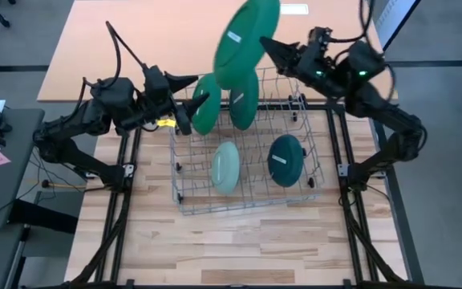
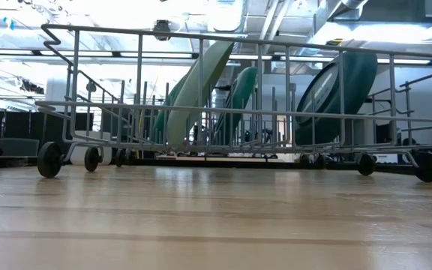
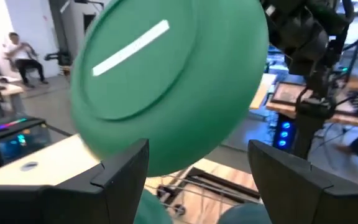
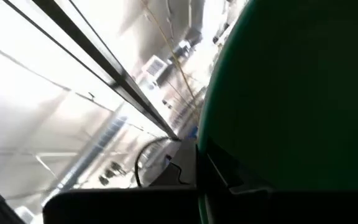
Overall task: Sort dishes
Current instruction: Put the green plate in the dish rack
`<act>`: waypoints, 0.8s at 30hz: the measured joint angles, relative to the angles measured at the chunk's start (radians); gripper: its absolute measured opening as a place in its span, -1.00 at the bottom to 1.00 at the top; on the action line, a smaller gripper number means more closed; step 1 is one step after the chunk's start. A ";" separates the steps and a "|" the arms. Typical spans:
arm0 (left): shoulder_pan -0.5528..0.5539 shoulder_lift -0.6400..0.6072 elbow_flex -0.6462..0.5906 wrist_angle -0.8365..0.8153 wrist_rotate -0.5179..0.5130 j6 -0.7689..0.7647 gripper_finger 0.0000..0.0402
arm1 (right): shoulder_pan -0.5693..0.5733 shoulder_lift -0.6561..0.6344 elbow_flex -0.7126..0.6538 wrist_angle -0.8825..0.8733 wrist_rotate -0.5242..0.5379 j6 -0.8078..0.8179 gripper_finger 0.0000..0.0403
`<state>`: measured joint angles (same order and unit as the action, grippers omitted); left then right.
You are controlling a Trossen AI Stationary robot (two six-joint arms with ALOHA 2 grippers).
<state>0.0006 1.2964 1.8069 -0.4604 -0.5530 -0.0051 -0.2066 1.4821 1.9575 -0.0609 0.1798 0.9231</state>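
Holding a large dark green plate (image 1: 247,40) pinched by its rim above the dish rack's (image 1: 184,193) far edge, the right gripper (image 1: 269,46) has one left to slot, four plates already racked, while the left gripper (image 1: 189,100) waits partly open at the rack's far-left corner.

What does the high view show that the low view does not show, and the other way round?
Only the high view shows the two arms: the right pincer shut on a large green plate lifted above the rack, and the left pincer open beside a racked green plate. The low view more plainly shows the rack's small wheels. Both show the mint plate and teal plate standing in the rack.
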 joint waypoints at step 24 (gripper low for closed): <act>-0.010 0.000 0.076 -0.025 -0.181 -0.160 0.25 | 0.064 0.072 -0.001 0.127 -0.129 0.184 -0.98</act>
<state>-0.0098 1.2964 1.8827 -0.4852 -0.7341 -0.1653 -0.1426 1.5543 1.9568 0.0666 0.0508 1.1069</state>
